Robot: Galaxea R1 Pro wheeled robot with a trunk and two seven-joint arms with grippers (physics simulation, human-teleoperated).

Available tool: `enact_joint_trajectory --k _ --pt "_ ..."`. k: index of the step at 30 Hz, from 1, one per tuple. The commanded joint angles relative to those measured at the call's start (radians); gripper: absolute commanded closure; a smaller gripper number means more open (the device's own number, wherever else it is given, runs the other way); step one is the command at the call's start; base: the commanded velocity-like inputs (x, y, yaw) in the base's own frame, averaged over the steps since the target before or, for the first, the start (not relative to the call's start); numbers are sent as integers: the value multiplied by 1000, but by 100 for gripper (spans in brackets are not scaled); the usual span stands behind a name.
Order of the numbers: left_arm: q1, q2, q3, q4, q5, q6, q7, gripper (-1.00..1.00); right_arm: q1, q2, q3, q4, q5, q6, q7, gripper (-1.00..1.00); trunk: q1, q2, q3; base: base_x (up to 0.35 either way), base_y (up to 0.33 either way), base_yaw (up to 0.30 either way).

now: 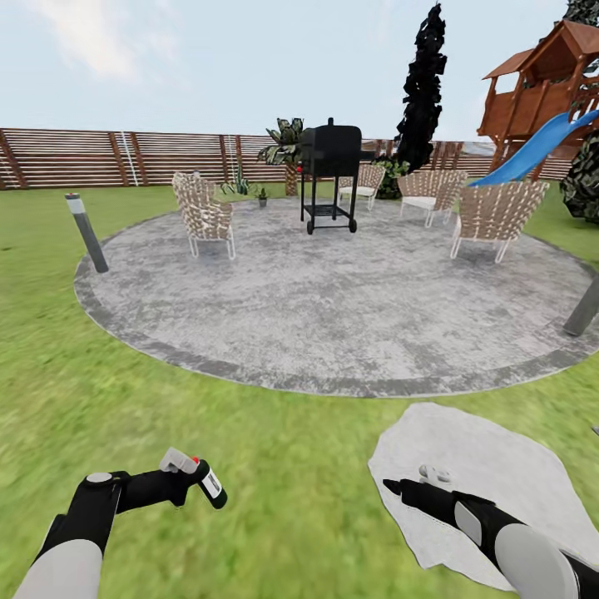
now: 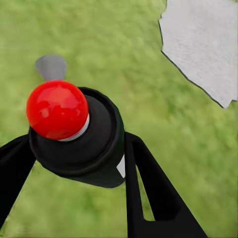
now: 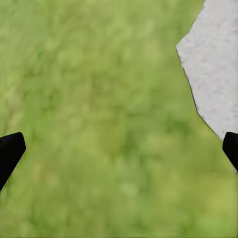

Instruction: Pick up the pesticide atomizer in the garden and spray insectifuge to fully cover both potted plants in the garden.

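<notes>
The pesticide atomizer (image 1: 210, 484), a slim black bottle with a white label and a red dot on top, tilts in my left gripper (image 1: 196, 477) low over the lawn at the near left. In the left wrist view its red cap and black body (image 2: 79, 134) sit between the two black fingers (image 2: 148, 188), which are shut on it. My right gripper (image 1: 391, 485) hovers over the left edge of a grey stepping stone (image 1: 482, 474). Its fingertips (image 3: 11, 151) stand wide apart with only grass between them. One small potted plant (image 1: 262, 196) stands far off near the fence.
A round grey paved patch (image 1: 333, 308) lies ahead, with a black grill (image 1: 330, 166) and several woven chairs (image 1: 204, 215) on it. Grey lamp posts (image 1: 86, 233) stand at its left and right rims. Beyond are a palm (image 1: 285, 148), a wooden fence (image 1: 108, 158) and a playset with a slide (image 1: 541, 141).
</notes>
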State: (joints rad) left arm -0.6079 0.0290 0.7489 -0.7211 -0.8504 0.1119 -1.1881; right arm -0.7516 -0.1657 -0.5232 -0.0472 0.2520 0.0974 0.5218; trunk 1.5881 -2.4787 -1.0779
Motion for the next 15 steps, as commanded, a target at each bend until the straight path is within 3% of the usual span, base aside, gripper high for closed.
enact_joint_trajectory --k 1,15 --pt "-1 -1 4 -1 -4 9 -5 100 0 0 -9 -2 7 7 4 -100 0 0 -1 335 0 0" --pt "-1 -1 4 0 -4 9 -5 100 0 0 -8 -2 7 7 4 -100 0 0 -1 335 0 0"
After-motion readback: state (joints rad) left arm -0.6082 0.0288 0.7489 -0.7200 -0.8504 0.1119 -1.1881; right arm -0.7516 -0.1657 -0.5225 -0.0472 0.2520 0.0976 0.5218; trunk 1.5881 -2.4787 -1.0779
